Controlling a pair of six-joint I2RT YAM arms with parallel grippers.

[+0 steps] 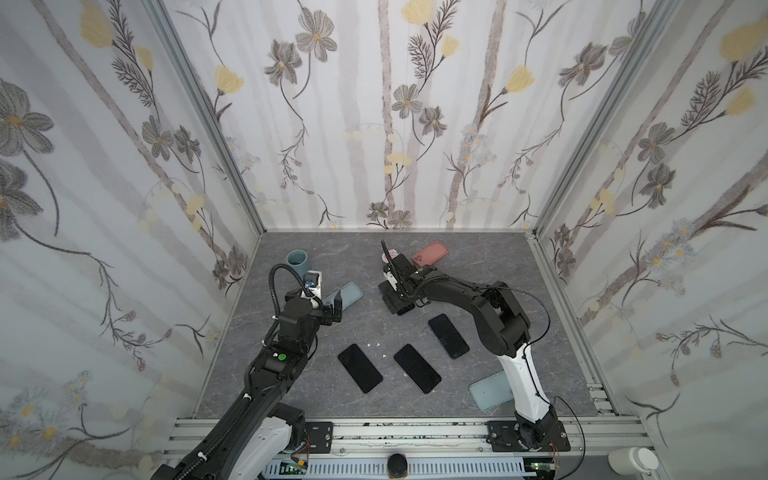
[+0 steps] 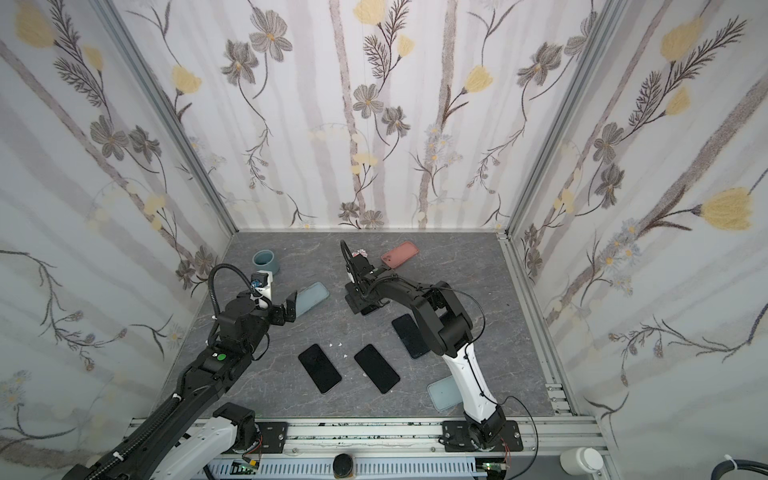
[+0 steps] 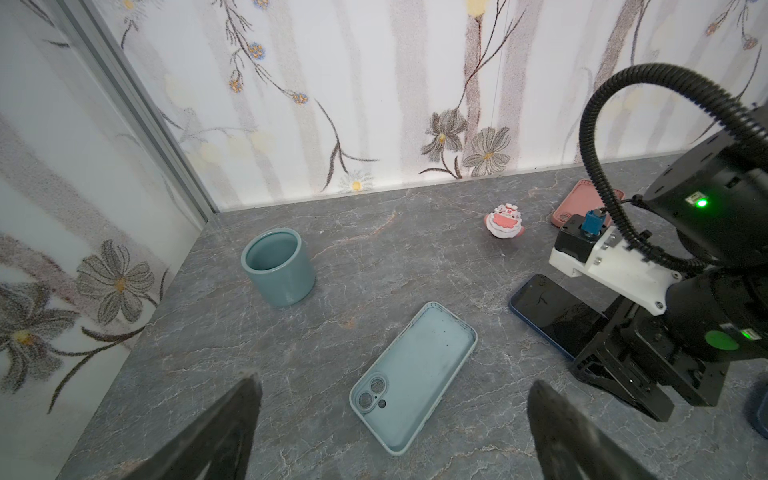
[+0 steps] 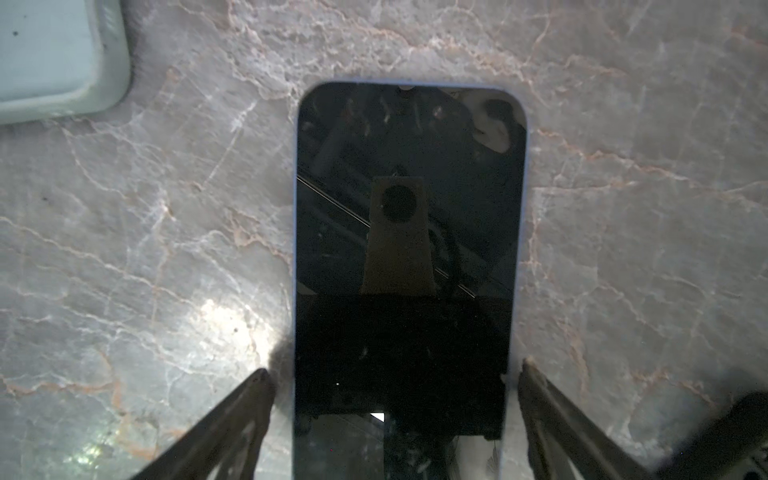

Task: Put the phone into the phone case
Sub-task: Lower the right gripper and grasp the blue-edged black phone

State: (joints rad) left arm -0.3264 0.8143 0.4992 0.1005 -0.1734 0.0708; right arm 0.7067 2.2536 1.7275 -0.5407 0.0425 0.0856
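A dark phone with a blue edge (image 4: 409, 249) lies screen up on the grey marble table (image 1: 357, 266); the left wrist view also shows this phone (image 3: 548, 311). My right gripper (image 4: 395, 368) is low over one end of it, jaws open, one finger on each long side with a thin gap left on both. In both top views the right gripper (image 1: 395, 297) covers most of the phone. An empty light blue phone case (image 3: 415, 374) lies inside up just left of it (image 1: 349, 293). My left gripper (image 3: 397, 382) hovers open before the case, holding nothing.
Three more black phones (image 1: 360, 368) (image 1: 417, 368) (image 1: 449, 336) lie in the near middle. A second light blue case (image 1: 490, 390) sits by the right arm's base. At the back are a pink case (image 1: 431, 252), a small pink toy (image 3: 505, 220) and a teal cup (image 1: 297, 259).
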